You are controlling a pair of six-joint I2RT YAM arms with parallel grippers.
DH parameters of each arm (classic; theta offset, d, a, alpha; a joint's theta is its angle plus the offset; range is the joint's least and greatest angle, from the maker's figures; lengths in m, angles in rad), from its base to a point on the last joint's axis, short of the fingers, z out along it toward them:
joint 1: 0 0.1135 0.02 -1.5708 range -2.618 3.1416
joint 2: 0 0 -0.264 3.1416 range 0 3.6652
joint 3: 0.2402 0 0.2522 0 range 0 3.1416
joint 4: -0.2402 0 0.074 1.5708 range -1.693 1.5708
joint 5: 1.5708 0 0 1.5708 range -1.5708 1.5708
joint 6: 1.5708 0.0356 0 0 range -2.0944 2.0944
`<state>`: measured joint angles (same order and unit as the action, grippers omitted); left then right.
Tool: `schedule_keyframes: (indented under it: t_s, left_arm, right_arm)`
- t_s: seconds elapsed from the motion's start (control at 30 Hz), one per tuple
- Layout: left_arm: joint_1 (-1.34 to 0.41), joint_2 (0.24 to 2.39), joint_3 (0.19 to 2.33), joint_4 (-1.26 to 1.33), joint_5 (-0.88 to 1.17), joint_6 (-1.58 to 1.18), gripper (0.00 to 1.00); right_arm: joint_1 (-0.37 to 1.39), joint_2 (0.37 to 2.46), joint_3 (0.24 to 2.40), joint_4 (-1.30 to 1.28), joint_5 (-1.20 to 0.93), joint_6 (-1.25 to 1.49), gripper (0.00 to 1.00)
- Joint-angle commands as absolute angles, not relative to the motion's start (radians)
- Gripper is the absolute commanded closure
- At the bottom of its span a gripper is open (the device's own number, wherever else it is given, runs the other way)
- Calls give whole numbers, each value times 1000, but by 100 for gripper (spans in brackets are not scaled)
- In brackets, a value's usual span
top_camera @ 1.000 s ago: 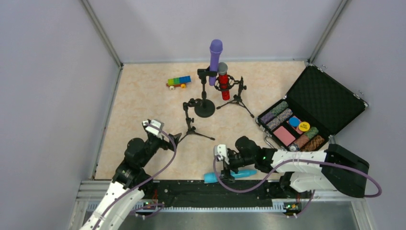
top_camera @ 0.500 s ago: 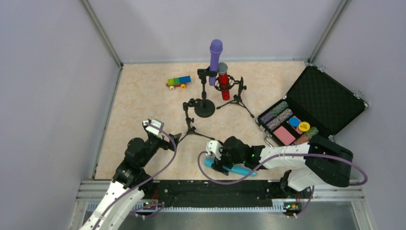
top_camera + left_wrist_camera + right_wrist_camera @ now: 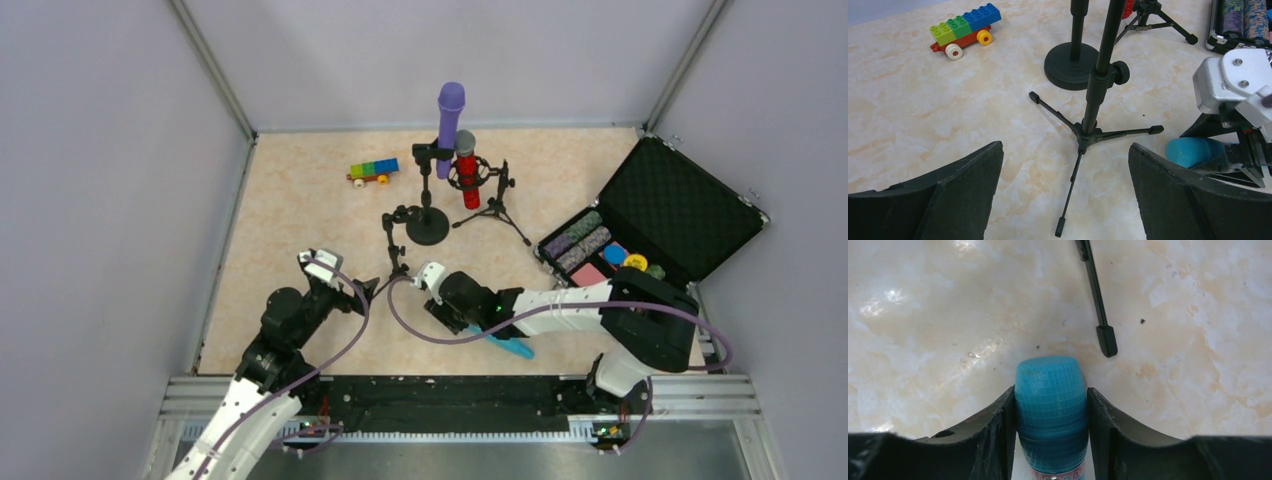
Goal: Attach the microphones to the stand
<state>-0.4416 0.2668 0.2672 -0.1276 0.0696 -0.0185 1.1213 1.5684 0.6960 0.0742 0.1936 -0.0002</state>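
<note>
The right gripper (image 3: 1050, 402) pinches the blue microphone (image 3: 1050, 380) by its head, down near the front, just beside 1 foot of the empty tripod stand (image 3: 1096, 90). The left gripper (image 3: 1063, 150) gapes wide (holding nothing). Best lift slowly, level, clear of that foot.

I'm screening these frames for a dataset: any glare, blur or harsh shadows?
Top external: even, soft light, no harsh shadows around the near black tripod stand. Left wrist: stand sharp; the fingers of the left tool are dark and featureless. Right wrist: bright glare patches on the glossy marbled table upper left; the light-blue plastic microphone gripped by the right tool is crisp.
</note>
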Motion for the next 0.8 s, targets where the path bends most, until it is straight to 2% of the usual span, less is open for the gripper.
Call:
schedule_keyframes:
  t_s: [0.0, 0.1, 0.2, 0.27, 0.33, 0.43, 0.6, 0.67, 0.77]
  left_arm:
    - [-446, 270, 264, -75, 69, -8, 1]
    - [-445, 271, 266, -75, 71, -8, 1]
    - [-446, 270, 265, -77, 71, -8, 1]
    - [-446, 269, 266, -77, 72, -8, 1]
    - [-446, 267, 265, -78, 72, -8, 1]
    - [-445, 269, 266, -78, 72, -8, 1]
    - [-446, 269, 262, -76, 70, -8, 1]
    - [-446, 270, 262, -76, 71, -8, 1]
    - [-446, 269, 262, -77, 71, -8, 1]
  right_arm:
    - [1112, 1602, 748, -42, 315, 99, 70]
    - [1097, 1604, 760, -64, 327, 127, 72]
    - [1074, 1604, 775, -83, 341, 160, 80]
    - [1067, 1603, 787, -95, 358, 156, 80]
    - [1067, 1595, 793, -96, 370, 142, 71]
    - [1066, 1571, 793, -93, 357, 115, 49]
    - [1067, 1494, 760, -67, 303, 97, 23]
    - [1067, 1468, 753, -77, 292, 98, 18]
    - [1067, 1441, 757, -130, 290, 103, 17]
